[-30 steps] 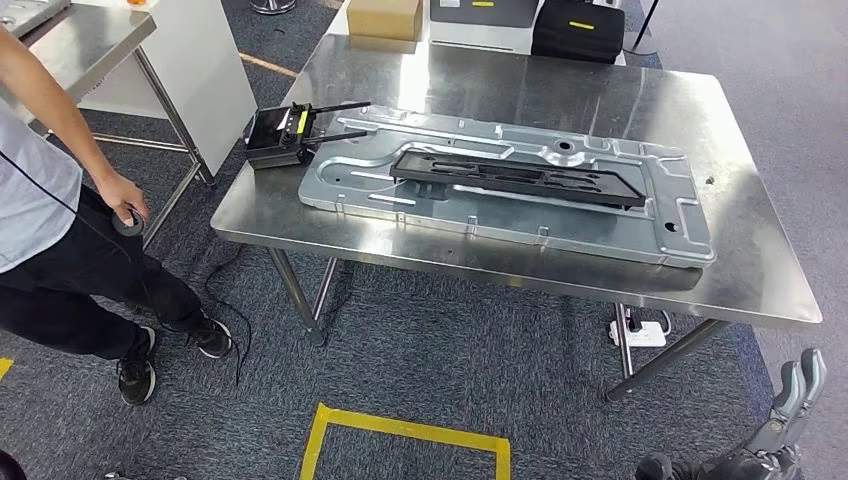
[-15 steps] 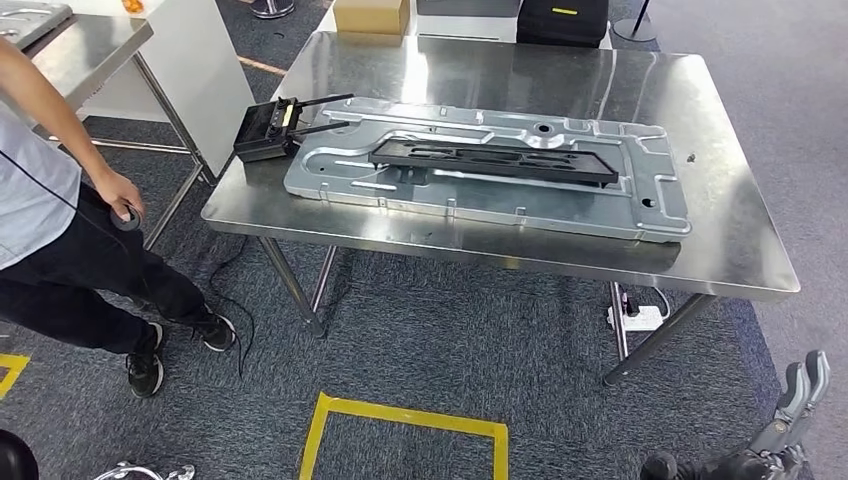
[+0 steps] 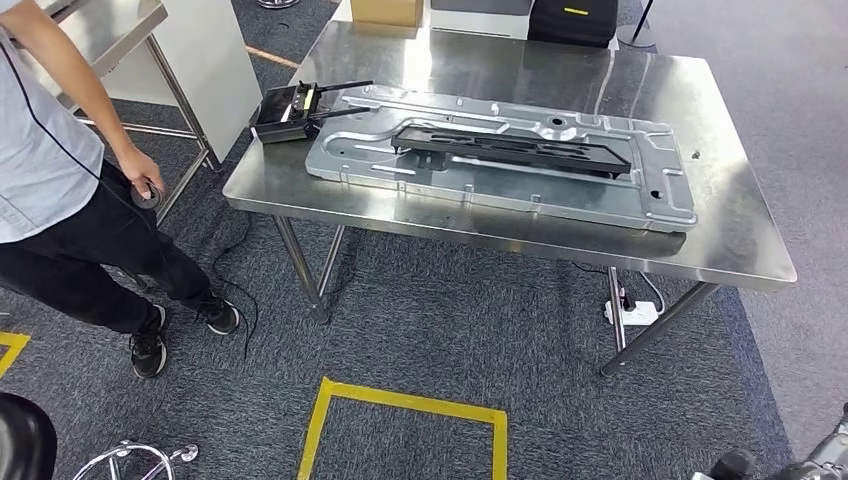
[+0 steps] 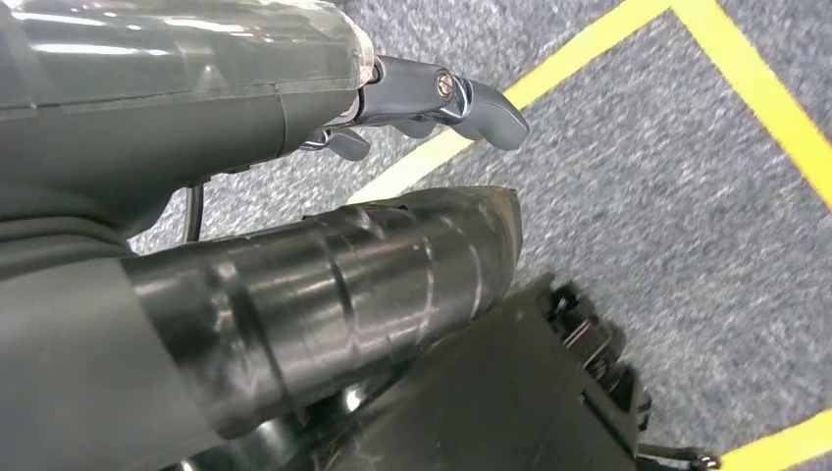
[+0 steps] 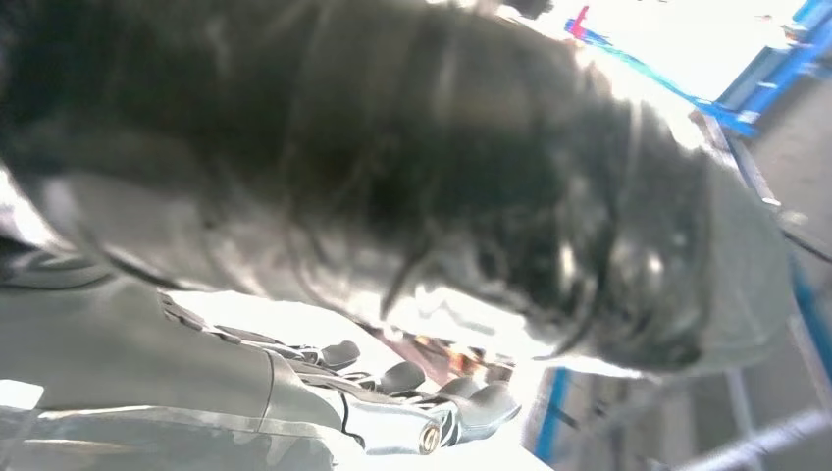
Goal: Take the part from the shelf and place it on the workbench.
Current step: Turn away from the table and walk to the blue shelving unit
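A long black plastic frame [image 3: 510, 150] lies flat on a large silver sheet-metal panel [image 3: 520, 190], which rests on the steel workbench [image 3: 720, 230] ahead of me. My right hand [image 3: 828, 455] shows at the lower right corner of the head view, low and well short of the bench. In the blurred right wrist view its fingers [image 5: 422, 402] and thumb hold nothing. My left hand [image 4: 392, 186] hangs over the grey carpet with its fingers [image 4: 461, 98] apart from the thumb [image 4: 324, 294] and nothing between them.
A black device with antennas [image 3: 285, 108] sits at the bench's left edge. A person [image 3: 60, 200] stands left of the bench beside a second steel table [image 3: 110, 25]. Yellow floor tape [image 3: 400, 400] marks a square before me. A power strip [image 3: 632, 312] lies under the bench.
The whole head view has shifted, so the camera moved. My right hand has sunk lower in the corner, its raised fingers mostly out of frame. The things on the bench stay put.
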